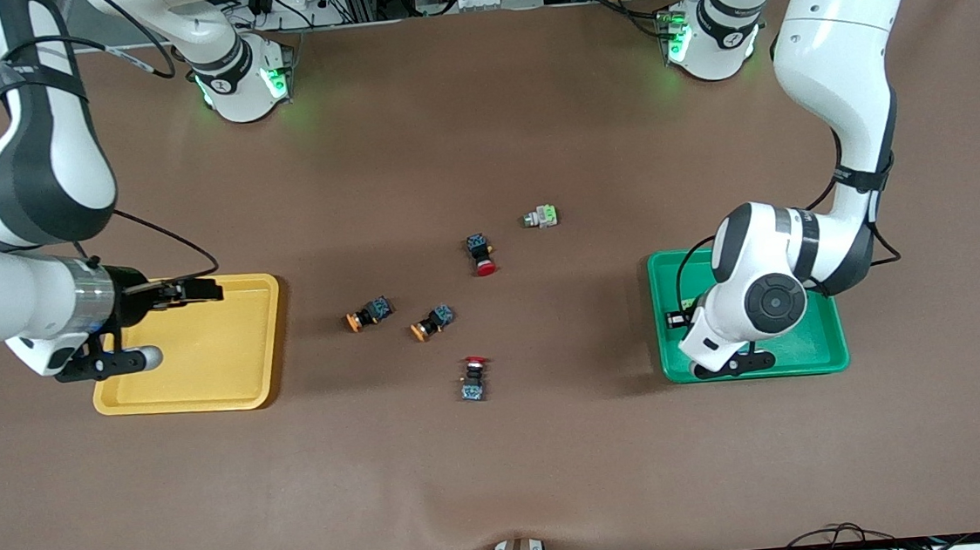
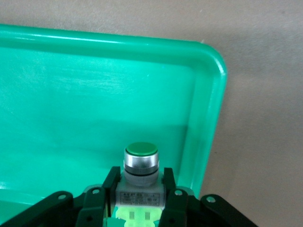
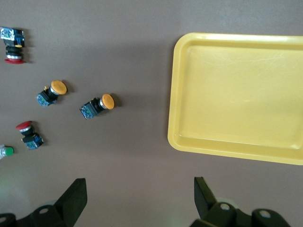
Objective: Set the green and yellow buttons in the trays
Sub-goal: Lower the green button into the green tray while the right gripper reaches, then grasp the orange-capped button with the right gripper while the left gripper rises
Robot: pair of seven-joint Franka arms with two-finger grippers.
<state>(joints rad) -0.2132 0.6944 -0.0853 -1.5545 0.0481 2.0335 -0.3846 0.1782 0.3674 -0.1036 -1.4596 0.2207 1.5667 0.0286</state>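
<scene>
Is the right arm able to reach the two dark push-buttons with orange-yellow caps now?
Probably yes: the right hand is open and empty beside the yellow plastic tray, and nothing lies between it and the orange-capped buttons.

The green tray (image 2: 94, 94) is looking like glossy, smooth plastic; the yellow tray (image 3: 236, 94) is showing a softer sheen; the bench (image 1: 505, 466) covering is appearing matt brown.

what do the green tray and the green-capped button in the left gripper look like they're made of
The shallow green tray with rounded corners looks like moulded plastic with a smooth, slightly glossy finish: light streaks sheen across its floor and rim. The pale grey-white push-button with the green cap, which the left gripper is shut on over the tray, seems to have a plastic body and cap; the ribbed silver collar shines like metal, though it may be plated plastic.
</scene>
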